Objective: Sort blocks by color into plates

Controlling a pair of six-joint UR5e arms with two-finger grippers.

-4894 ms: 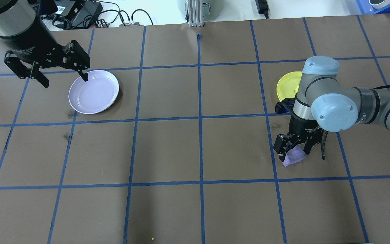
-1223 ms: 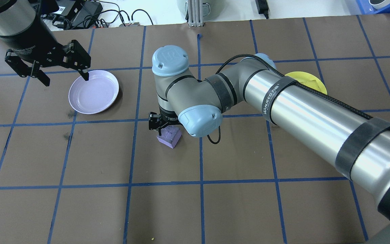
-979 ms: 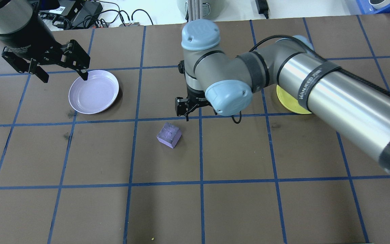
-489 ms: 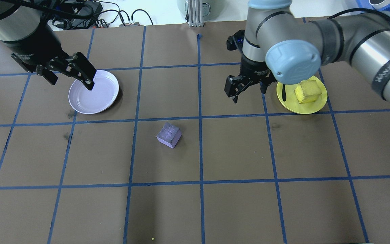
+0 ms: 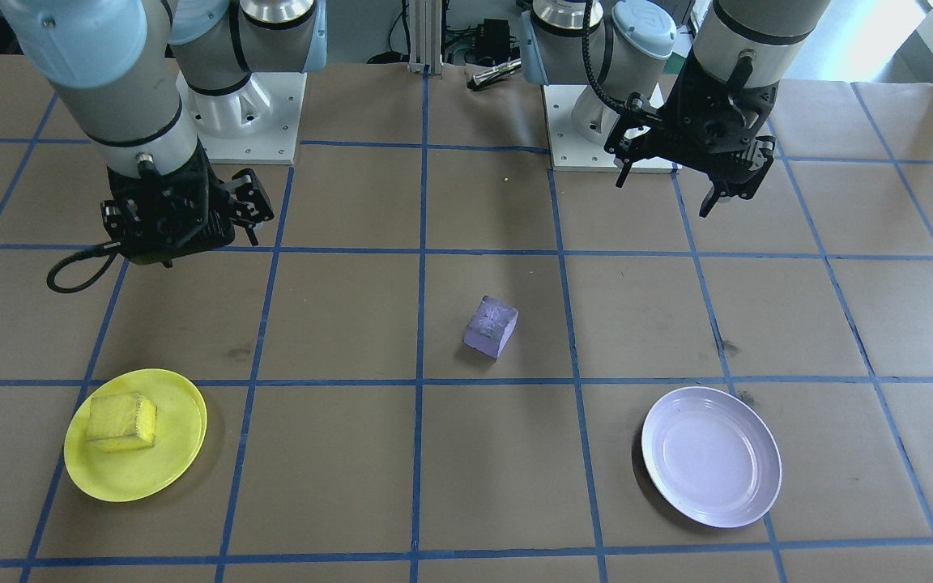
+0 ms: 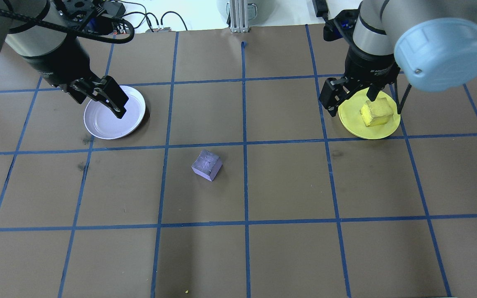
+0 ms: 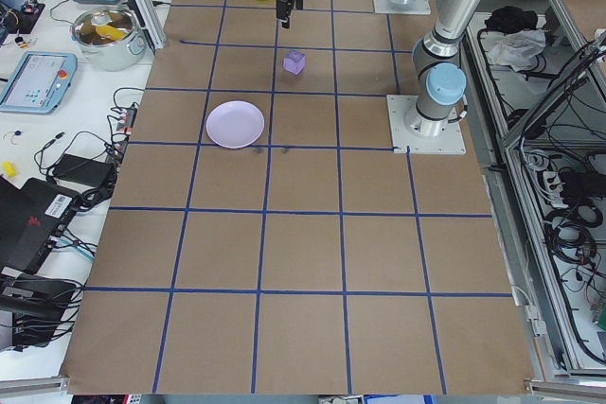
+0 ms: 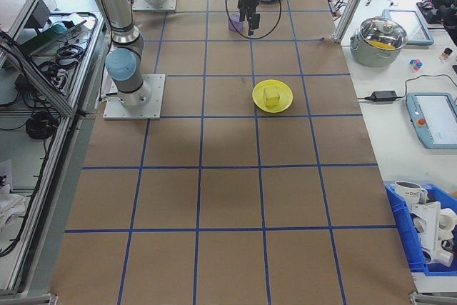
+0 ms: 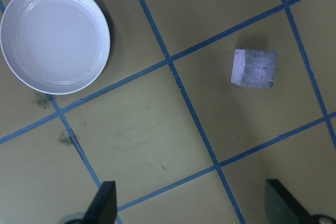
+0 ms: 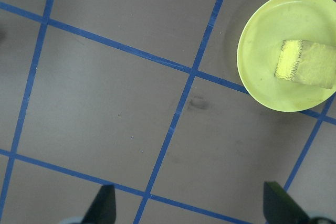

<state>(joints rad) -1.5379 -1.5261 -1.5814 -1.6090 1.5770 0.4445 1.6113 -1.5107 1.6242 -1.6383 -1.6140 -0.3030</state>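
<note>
Since the frame half a second before, the right gripper (image 6: 352,96) had drawn back from the middle of the table toward its right far side, and it hung with fingers spread and empty above the table near the yellow plate (image 6: 352,124). The left gripper (image 6: 99,92) had shifted inward over the lavender plate (image 6: 102,128), its jaws apart and holding nothing. The purple block (image 6: 207,165) lay where it had been set, alone near the table's centre, well apart from both plates. The yellow block (image 6: 376,112) already sat in the yellow plate.

The step in hand looked to be the left arm's pickup of the purple block. To do it well, the gripper would need to travel toward the table's middle, then turn its wrist so the fingers met two flat opposite faces, since the block sat rotated against the blue grid tape (image 6: 244,124). The rough foam would likely give a little, so a moderate squeeze low on the block seemed wise.

Nothing stood on the table between the left gripper and the block. Cables and power bricks (image 6: 110,12) lay beyond the far edge, out of the path. The right arm was well clear.
</note>
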